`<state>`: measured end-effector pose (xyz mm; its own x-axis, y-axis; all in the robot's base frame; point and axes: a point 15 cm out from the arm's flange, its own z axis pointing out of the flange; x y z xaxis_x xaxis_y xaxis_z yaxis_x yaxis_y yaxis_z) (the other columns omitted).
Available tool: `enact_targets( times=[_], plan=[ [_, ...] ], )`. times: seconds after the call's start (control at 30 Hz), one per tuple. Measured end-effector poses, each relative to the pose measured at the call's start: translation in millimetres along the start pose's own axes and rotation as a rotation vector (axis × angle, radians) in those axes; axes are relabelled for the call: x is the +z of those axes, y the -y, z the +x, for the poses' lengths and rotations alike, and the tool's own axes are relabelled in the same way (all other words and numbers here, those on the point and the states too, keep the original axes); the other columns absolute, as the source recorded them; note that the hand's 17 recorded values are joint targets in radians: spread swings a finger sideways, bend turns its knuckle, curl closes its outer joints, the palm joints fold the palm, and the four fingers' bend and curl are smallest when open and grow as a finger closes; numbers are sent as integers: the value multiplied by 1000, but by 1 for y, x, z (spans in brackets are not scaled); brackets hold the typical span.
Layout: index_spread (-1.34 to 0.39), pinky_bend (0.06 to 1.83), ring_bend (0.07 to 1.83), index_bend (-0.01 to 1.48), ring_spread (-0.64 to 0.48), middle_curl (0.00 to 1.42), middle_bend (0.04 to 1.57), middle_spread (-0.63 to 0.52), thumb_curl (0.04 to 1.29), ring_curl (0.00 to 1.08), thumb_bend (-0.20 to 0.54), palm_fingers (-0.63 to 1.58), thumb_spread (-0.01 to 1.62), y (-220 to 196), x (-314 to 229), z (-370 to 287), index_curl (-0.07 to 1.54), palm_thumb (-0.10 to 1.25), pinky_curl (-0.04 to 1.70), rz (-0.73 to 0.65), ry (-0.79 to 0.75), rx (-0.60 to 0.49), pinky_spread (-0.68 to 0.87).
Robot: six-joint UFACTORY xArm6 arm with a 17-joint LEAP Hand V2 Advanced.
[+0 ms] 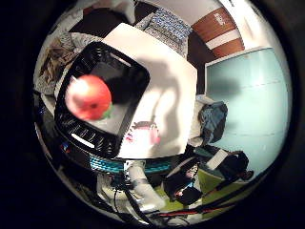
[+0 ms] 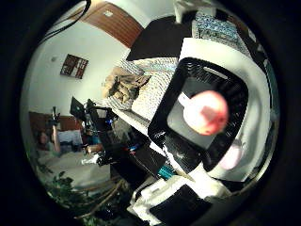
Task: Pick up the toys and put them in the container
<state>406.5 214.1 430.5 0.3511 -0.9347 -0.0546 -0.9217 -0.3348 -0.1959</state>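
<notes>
A red toy apple [image 1: 88, 97] with a green leaf shows large over the opening of a black slotted basket [image 1: 76, 126]. I cannot tell if it rests on the basket's pale bottom or is in the air above it. The basket stands on a white table [image 1: 167, 71]. A pink and white toy [image 1: 143, 133] lies on the table just beside the basket's wall. No part of my hand shows in either view; only a dark shadow falls across the table beside the basket.
Past the table's edge there is a teal wall panel [image 1: 248, 95] and a blue-grey garment [image 1: 214, 121]. Patterned cushions [image 1: 167, 26] and a brown bundle [image 2: 122, 84] lie beyond the basket. Black stands [image 2: 99, 127] and green plants [image 2: 61, 193] are off to one side.
</notes>
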Motion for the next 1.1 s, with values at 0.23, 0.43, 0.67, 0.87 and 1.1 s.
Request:
enact_targets(
  times=[0.23, 0.43, 0.67, 0.87, 1.1],
  plan=[
    [-455, 602, 359, 161, 251, 326, 185, 61, 392, 280, -17, 3, 1201, -7, -9, 12, 318, 630, 487, -1, -9, 16, 579],
    [-392, 615, 350, 158, 252, 316, 190, 71, 375, 272, -18, 10, 1196, -46, -6, 65, 288, 619, 433, -91, -61, 96, 564],
    [-344, 606, 339, 159, 245, 320, 202, 93, 370, 263, -17, 54, 1193, -99, -14, 124, 275, 625, 378, -88, -87, 214, 548],
    [-314, 623, 346, 150, 240, 330, 206, 98, 368, 262, -19, 73, 1187, -149, 2, 162, 259, 622, 348, -124, -88, 295, 549],
    [-294, 641, 350, 148, 240, 332, 201, 110, 367, 259, -19, 71, 1176, -213, 59, 185, 253, 611, 326, -250, -63, 367, 547]
  ],
)
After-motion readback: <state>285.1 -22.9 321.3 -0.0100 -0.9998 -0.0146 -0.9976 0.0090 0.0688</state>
